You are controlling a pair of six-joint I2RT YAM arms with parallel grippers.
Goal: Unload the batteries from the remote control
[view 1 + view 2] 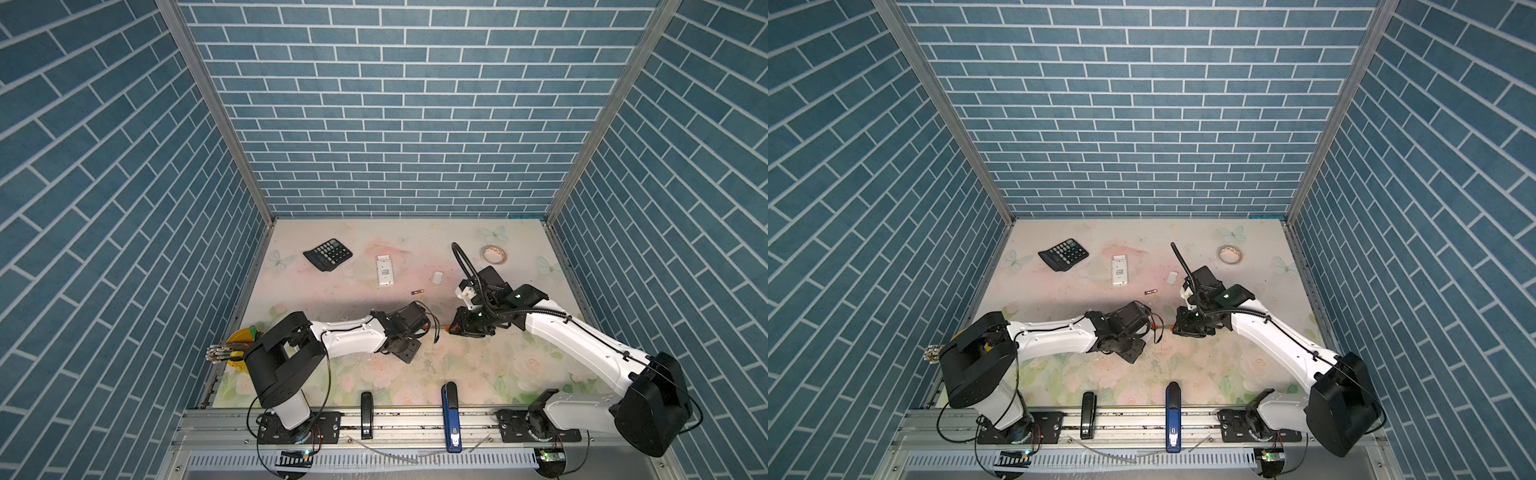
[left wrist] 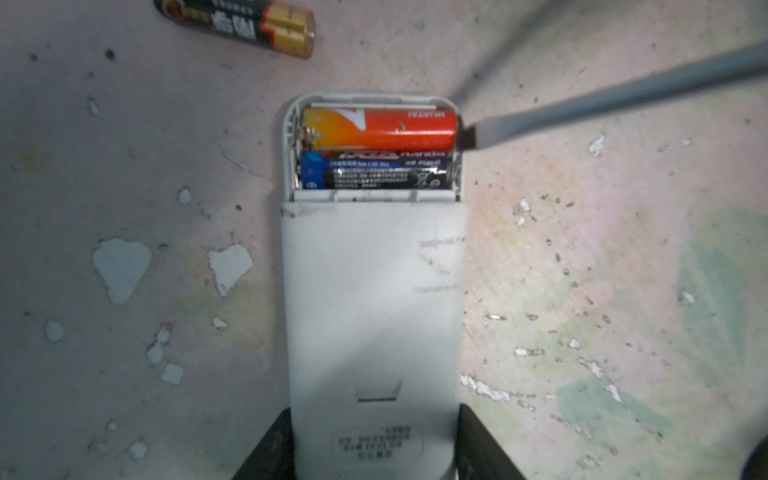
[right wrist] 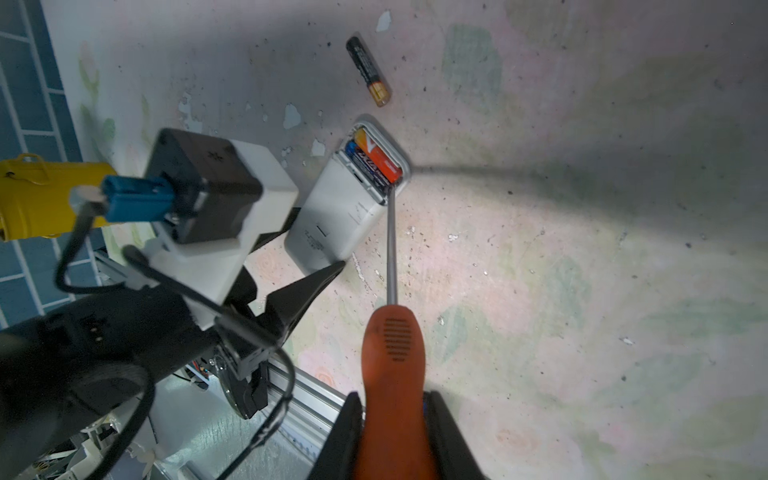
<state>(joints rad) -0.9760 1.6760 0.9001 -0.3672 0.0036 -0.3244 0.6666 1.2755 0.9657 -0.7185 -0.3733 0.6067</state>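
Note:
My left gripper (image 2: pixel 374 449) is shut on the lower end of the white remote control (image 2: pixel 370 299), which lies back-up on the table. Its battery compartment is uncovered. Two batteries lie in it side by side: an orange-red one (image 2: pixel 378 129) and a blue-black one (image 2: pixel 374 172). My right gripper (image 3: pixel 392 436) is shut on the orange handle of a screwdriver (image 3: pixel 392 345). The screwdriver's tip (image 2: pixel 467 137) rests against the end of the orange-red battery. A black-and-gold battery (image 3: pixel 369 70) lies loose on the table beyond the remote and shows in both top views (image 1: pixel 417 292).
A second white remote-like device (image 1: pixel 385 270), a small white cover (image 1: pixel 438 277), a black calculator (image 1: pixel 328 254) and a tape roll (image 1: pixel 494 254) lie farther back. A black stapler (image 1: pixel 366 411) and a blue stapler (image 1: pixel 451 411) sit at the front edge. A yellow tool holder (image 1: pixel 241 340) stands at the left.

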